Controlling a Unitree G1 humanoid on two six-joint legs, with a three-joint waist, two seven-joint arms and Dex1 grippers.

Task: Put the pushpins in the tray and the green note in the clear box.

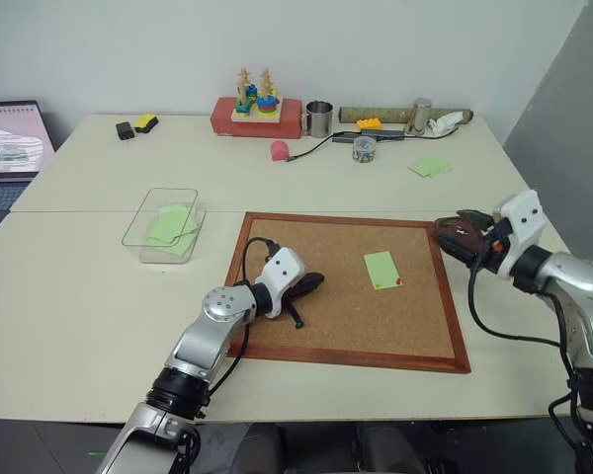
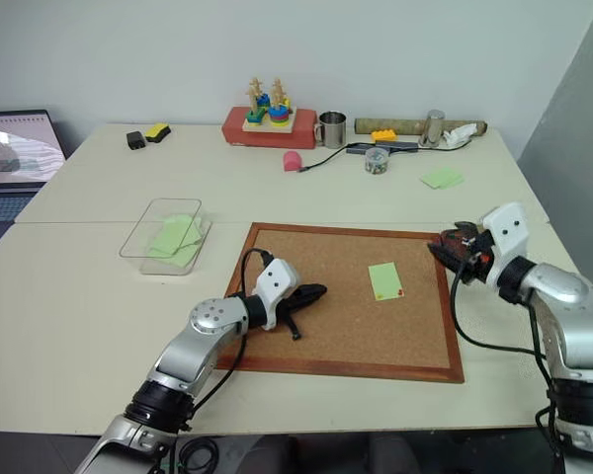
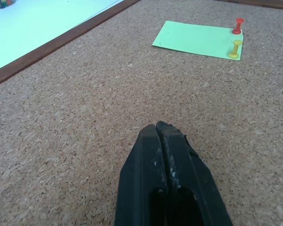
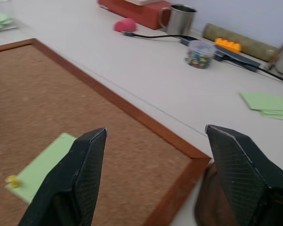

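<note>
The left gripper (image 1: 314, 281) rests low over the corkboard with its two black jaws pressed shut on nothing, left of centre in the head views. The right gripper (image 2: 443, 247) hovers at the board's right edge, jaws spread wide and empty. Directly beneath it, in the right wrist view's lower right, sits the small dark brown wooden tray (image 4: 208, 203), on the surface just outside the frame corner.

Between the two grippers lies the single light green paper note (image 1: 381, 269), right of centre on the large wood-framed corkboard (image 1: 277, 341), held down by two tiny pushpins (image 3: 236, 37) at one short edge: a red one at the corner and a yellow one just beside it. Neither pin is out yet. The transparent plastic clear box (image 1: 143, 222) stands on the pale surface at centre left, beside the board's upper-left corner, and already holds green paper.

The step in hand looks like the first pin pull, and the right gripper is the nearer one. To do it well, narrow the jaws before descending, come straight down on one plastic head rather than straddling both, grip the waist of the head and lift vertically so the note does not tear. The closed left jaws could press the far end of the note flat.
</note>
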